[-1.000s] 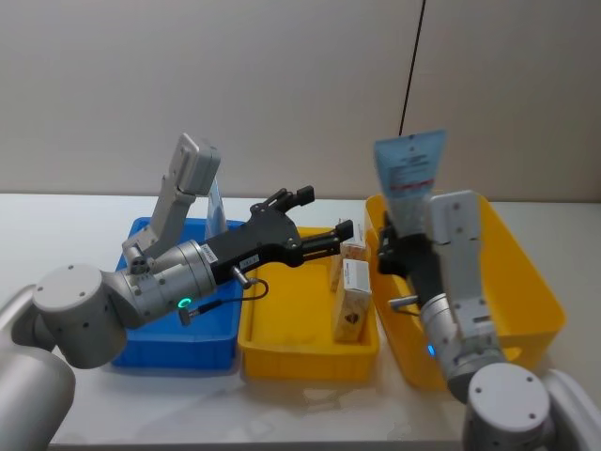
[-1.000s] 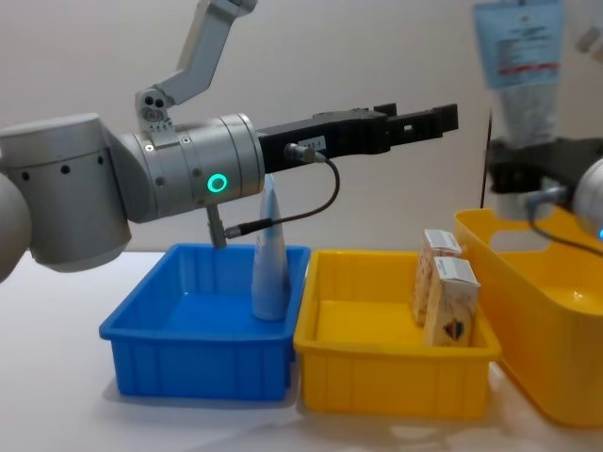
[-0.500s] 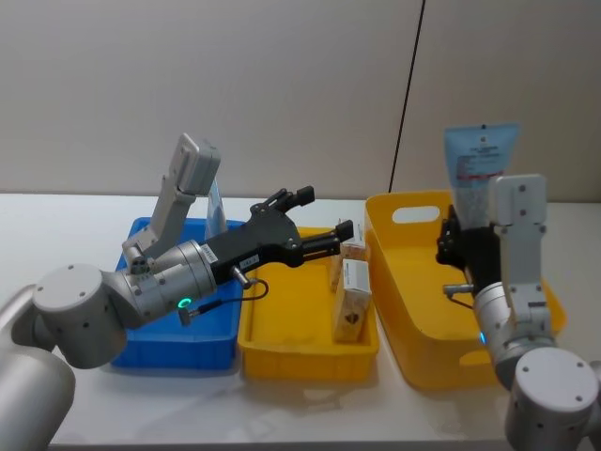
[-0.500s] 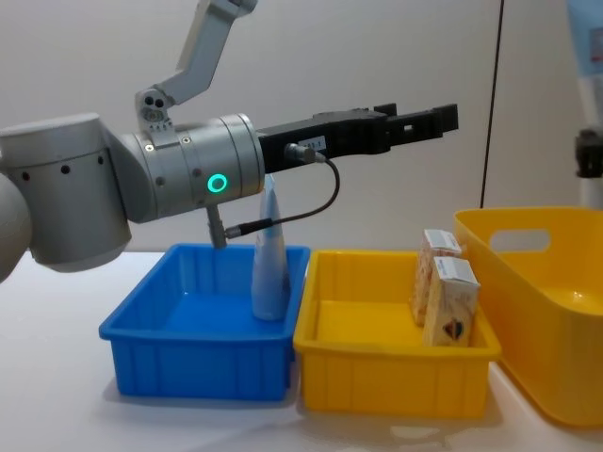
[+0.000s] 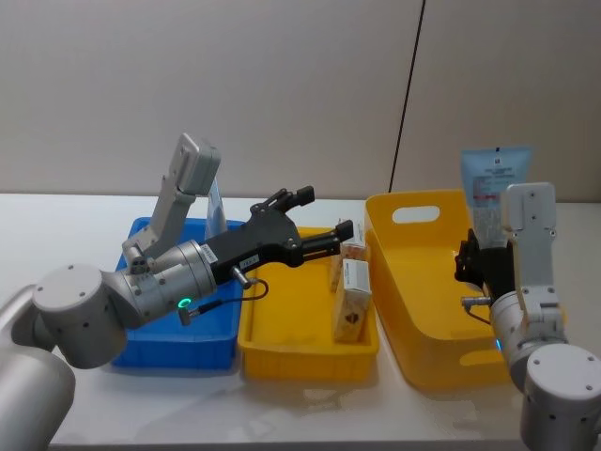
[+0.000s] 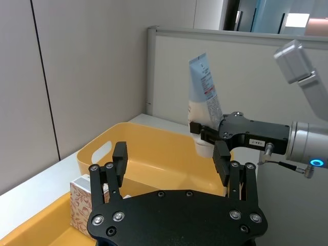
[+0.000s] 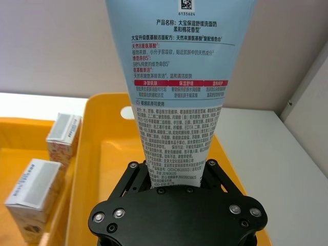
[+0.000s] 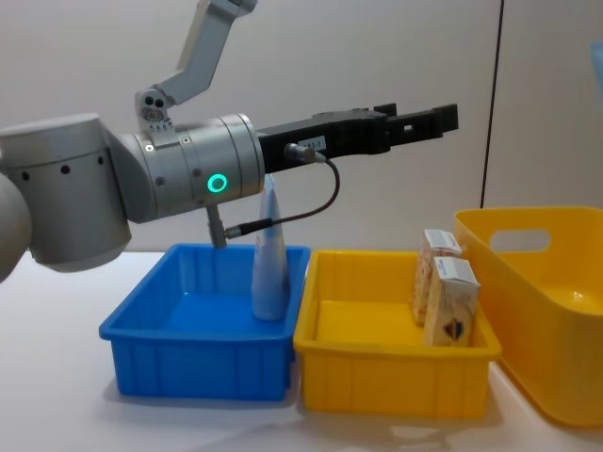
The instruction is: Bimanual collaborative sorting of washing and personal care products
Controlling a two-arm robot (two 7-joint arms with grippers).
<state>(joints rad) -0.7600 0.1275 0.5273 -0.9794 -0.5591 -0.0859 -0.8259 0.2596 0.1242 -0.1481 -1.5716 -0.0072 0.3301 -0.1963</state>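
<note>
Grey panelled wall (image 5: 235, 94), white tabletop (image 5: 56, 218)

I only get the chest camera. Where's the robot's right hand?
Observer: The right gripper hangs by the right side of the big yellow basket.
Operator: Is it holding anything?
Observer: Yes, it's shut on a pale-blue squeeze tube, upright, crimped end up.
Operator: And the left hand, is it open?
Observer: The left gripper is open and empty, its two fingers spread wide.
</note>
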